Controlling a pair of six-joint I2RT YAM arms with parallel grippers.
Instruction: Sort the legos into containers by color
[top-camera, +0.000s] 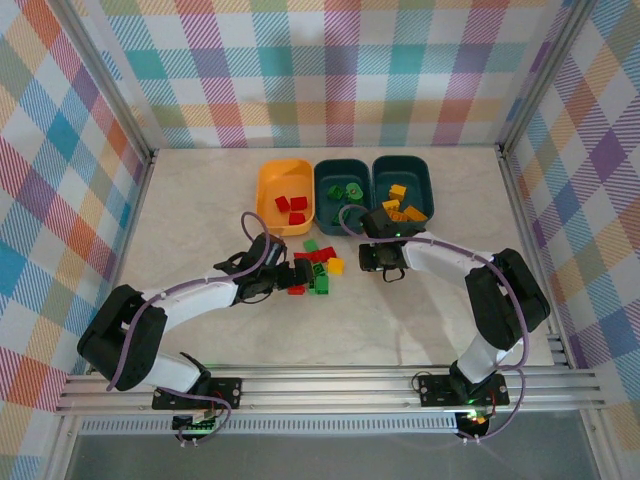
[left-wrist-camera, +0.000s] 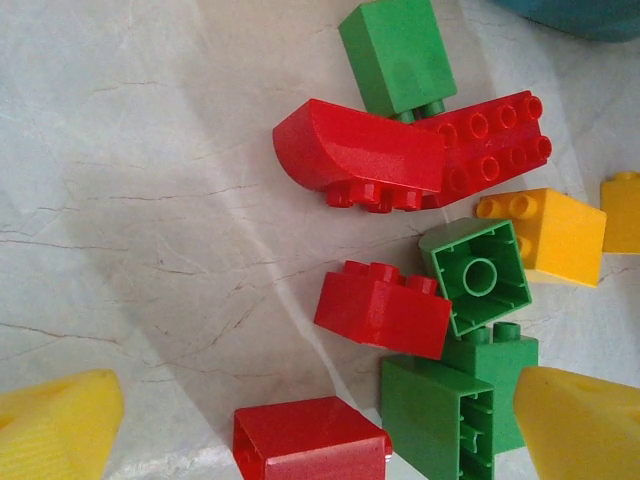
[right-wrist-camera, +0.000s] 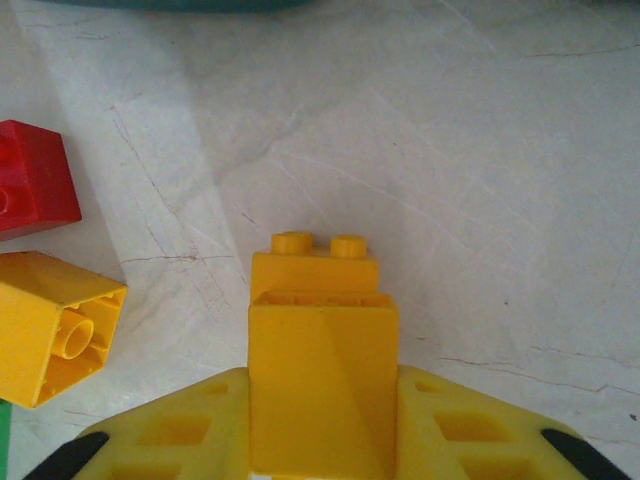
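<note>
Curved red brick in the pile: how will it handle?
Curved red brick looks hard, glossy: probably stiff, light. Rounded face may slip in a pinch. Seems to touch the long red brick, so a push likely shifts both.

Yellow brick (right-wrist-camera: 322, 370) is pinched btw the right gripper (right-wrist-camera: 322, 400) fingers, studs pointing away from the wrist. Just left of it lies a 2nd yellow brick (right-wrist-camera: 55, 325) on its side, hollow underside showing, w/ a red brick (right-wrist-camera: 35, 180) beyond. A loose pile (left-wrist-camera: 385, 310) of reds, greens & 2 yellows lies btw and ahead of the wide-spread left gripper (left-wrist-camera: 315, 425) fingers. Ahead of both hands, 3 tubs in a row: orange tub (top-camera: 275, 185) w/ reds, mid teal tub (top-camera: 330, 175) w/ greens, right teal tub (top-camera: 415, 175) w/ yellows.
</note>
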